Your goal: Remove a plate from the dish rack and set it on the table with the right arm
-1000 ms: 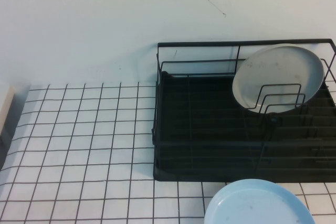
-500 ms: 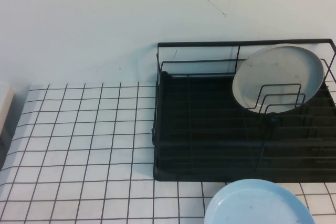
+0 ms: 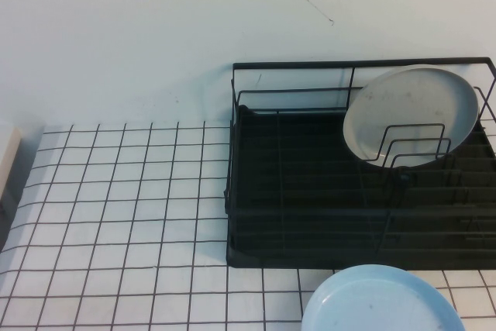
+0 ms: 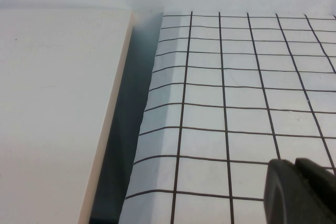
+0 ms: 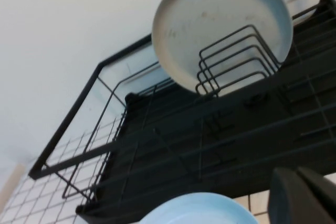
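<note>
The pale grey plate (image 3: 411, 114) stands on edge among the upright dividers at the back right of the black dish rack (image 3: 310, 64). The right wrist view shows the plate (image 5: 220, 19) and the rack (image 5: 68, 148) too. My right gripper (image 5: 295, 171) is shut and empty. It hangs in front of the rack's near side, well short of the grey plate. My left gripper (image 4: 294, 162) is shut and empty above the gridded table (image 4: 210, 119) near its left edge. Neither arm shows in the high view.
A light blue plate (image 3: 380, 304) lies flat on the table (image 3: 116, 215) just in front of the rack; it also shows in the right wrist view (image 5: 194, 208). A cream-white block (image 4: 52, 119) borders the table's left edge (image 3: 6, 153).
</note>
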`<state>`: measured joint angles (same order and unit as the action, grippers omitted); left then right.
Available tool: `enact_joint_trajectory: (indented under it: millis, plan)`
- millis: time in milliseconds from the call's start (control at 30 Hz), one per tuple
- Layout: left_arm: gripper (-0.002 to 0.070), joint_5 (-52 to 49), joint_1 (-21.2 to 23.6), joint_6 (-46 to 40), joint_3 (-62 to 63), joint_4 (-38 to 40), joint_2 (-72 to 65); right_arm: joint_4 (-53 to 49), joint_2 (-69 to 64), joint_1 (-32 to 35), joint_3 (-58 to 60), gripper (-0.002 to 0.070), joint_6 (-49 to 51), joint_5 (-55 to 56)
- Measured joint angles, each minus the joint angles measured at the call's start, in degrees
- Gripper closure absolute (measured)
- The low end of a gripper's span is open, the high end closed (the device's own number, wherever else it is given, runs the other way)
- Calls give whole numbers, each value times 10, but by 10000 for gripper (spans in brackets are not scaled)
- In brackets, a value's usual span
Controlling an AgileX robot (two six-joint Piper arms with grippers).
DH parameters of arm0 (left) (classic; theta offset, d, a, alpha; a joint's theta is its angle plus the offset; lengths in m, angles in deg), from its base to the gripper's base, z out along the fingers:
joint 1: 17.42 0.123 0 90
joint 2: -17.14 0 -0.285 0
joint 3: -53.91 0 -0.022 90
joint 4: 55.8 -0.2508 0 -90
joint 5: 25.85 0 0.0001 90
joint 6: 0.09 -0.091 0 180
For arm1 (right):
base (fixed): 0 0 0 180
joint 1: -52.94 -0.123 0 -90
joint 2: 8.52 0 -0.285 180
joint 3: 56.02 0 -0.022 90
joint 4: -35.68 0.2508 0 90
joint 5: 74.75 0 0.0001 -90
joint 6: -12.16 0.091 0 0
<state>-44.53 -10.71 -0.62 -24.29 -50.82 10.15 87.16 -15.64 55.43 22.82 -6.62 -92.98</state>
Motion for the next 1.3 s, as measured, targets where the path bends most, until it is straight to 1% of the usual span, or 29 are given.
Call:
enact_joint_trajectory:
  millis: [167,500,733,833,933,1033,1133,1200,1300]
  plan:
    - [678,0,0,0,0,0,0,9,0,0,0,678,-45,-9]
    - [678,0,0,0,0,0,0,24,0,0,0,678,-85,5]
    - [678,0,0,0,0,0,0,41,0,0,-20,678,-156,-25]
    - [678,0,0,0,0,0,0,38,-6,0,-64,678,-196,-48]
    - [678,0,0,0,0,0,0,2,-59,0,-128,678,-230,-93]
    - [678,0,0,0,0,0,0,-81,-155,0,-226,678,-255,-169]
    - [678,0,0,0,0,0,0,-156,-280,0,-331,676,-309,-257]
    - [678,0,0,0,0,0,0,-191,-355,0,-413,658,-362,-312]
    - [678,0,0,0,0,0,0,-200,-460,0,-510,579,-416,-360]
